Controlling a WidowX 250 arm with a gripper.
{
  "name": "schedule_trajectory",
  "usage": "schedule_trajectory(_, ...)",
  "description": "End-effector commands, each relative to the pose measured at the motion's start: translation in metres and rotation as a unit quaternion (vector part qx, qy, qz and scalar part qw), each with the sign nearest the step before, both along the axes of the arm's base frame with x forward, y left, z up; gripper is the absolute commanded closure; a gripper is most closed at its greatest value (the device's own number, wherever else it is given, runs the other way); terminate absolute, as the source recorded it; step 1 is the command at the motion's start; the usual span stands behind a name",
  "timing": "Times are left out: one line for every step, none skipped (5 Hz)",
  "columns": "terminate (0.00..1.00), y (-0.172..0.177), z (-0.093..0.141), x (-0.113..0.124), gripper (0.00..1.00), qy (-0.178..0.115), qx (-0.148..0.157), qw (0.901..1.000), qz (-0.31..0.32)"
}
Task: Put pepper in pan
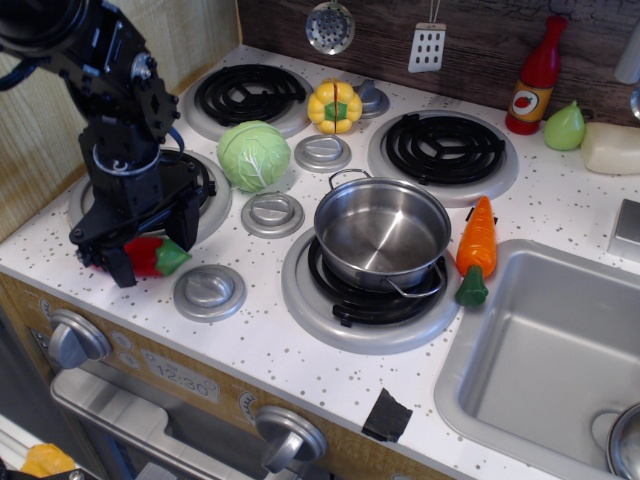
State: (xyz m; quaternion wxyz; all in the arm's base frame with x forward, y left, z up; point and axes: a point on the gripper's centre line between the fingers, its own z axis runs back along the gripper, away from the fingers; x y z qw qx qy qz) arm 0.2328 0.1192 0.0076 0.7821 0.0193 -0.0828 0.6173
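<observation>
I have the hand [150, 245] straddling the pepper [155, 256] at the desk's [290, 350] front-left, fingers either side; I cannot tell whether they grip. Its long axis runs left-right, green stem toward the pan [382, 233], which sits well apart.

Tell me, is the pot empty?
Empty. The pot shows only bare shiny metal inside; the pepper is on the counter under the hand.
</observation>
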Motion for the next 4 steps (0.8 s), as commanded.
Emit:
schedule_trajectory(0.00,0.010,-0.005,0.005,0.00,-0.018,-0.006,0.9997,-0.015)
schedule_trajectory(0.00,0.009,-0.004,0.006,1.00,-0.016,-0.009,0.9997,-0.016)
schedule_trajectory(0.00,-0.002,0.018,0.005,1.00,0.005,0.003,0.9999,-0.016)
schedule_trajectory(0.00,-0.018,0.051,0.005,1.00,0.037,0.023,0.9988,-0.021)
